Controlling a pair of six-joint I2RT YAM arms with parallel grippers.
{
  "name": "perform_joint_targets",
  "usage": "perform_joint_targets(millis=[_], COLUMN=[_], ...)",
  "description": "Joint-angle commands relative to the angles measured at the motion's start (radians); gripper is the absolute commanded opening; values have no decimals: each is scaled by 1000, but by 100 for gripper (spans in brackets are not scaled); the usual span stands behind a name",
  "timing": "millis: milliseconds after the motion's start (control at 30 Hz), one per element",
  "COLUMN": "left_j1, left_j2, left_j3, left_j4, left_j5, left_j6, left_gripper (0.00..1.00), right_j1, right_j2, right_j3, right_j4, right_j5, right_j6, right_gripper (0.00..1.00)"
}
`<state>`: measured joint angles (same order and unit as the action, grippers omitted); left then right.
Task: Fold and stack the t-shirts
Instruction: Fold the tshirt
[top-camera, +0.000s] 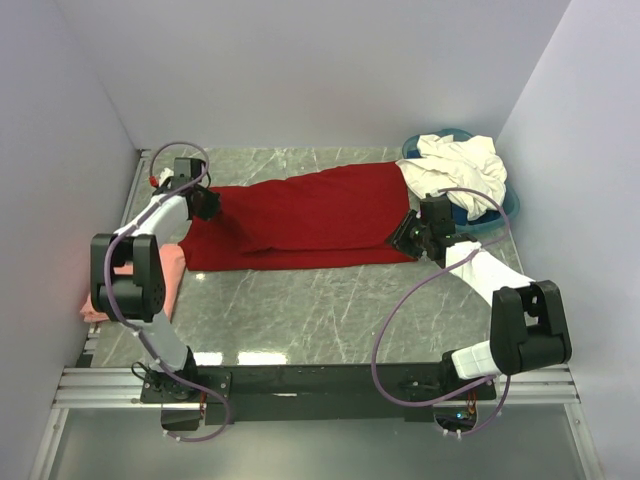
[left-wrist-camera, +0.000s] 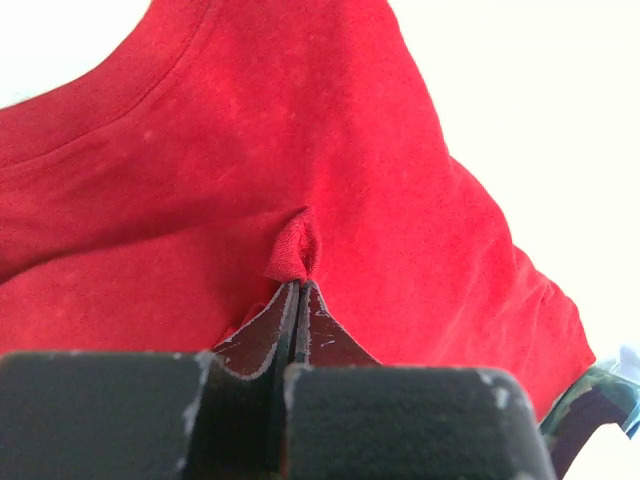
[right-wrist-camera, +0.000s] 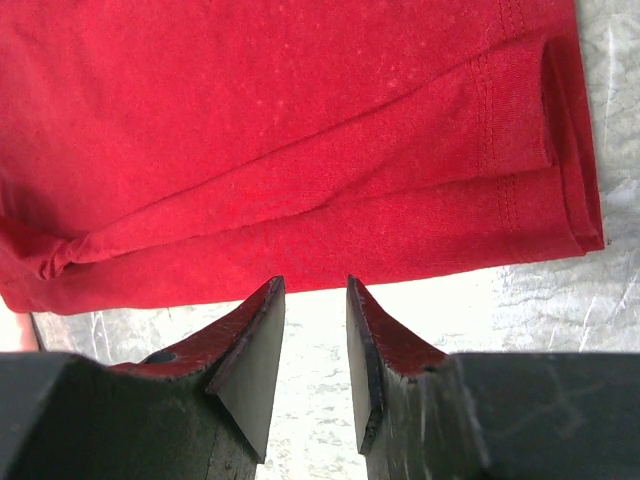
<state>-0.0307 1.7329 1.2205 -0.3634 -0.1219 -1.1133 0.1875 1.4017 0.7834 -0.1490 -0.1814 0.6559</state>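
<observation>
Fold under way on the deep red cloth t-shirt (top-camera: 300, 215): left pincer (left-wrist-camera: 297, 285) clamps a tuck, while right pincer (right-wrist-camera: 315, 290), open beside the hem, probably must grip it next.

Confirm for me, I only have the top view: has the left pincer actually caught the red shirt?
Observer: Yes. The left wrist view shows the left pincer shut on a small pinch of the red t-shirt.
Operator: And the right one?
Observer: The right pincer is open and empty, its tips at the shirt's folded edge over the table.
Operator: Hem there?
Observer: Yes, a stitched hem, doubled over, toward the right of that wrist view.
</observation>
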Motion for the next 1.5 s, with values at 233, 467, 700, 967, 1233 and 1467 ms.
perform_joint_targets(millis=[233, 467, 700, 967, 1233, 1467], left_j1=[-2, 20, 61, 87, 92, 84], left_j2=[86, 123, 140, 168, 162, 19], left_j3=[103, 108, 100, 100, 111, -34], left_j4=[33, 52, 93, 135, 153, 211], left_j5=[47, 77, 122, 176, 234, 238], left_j6=[30, 32, 53, 66, 96, 84], left_gripper=[1, 1, 7, 12, 33, 54], right_j1=[7, 6, 13, 105, 184, 228], right_j2=[75, 146, 175, 198, 238, 261], right_j3=[77, 155, 154, 192, 232, 251], right_j4=[14, 0, 43, 26, 11, -21], right_j5=[36, 48, 5, 29, 42, 115], right_j6=[-18, -18, -21, -56, -96, -104], right_gripper=[39, 41, 42, 42, 43, 43])
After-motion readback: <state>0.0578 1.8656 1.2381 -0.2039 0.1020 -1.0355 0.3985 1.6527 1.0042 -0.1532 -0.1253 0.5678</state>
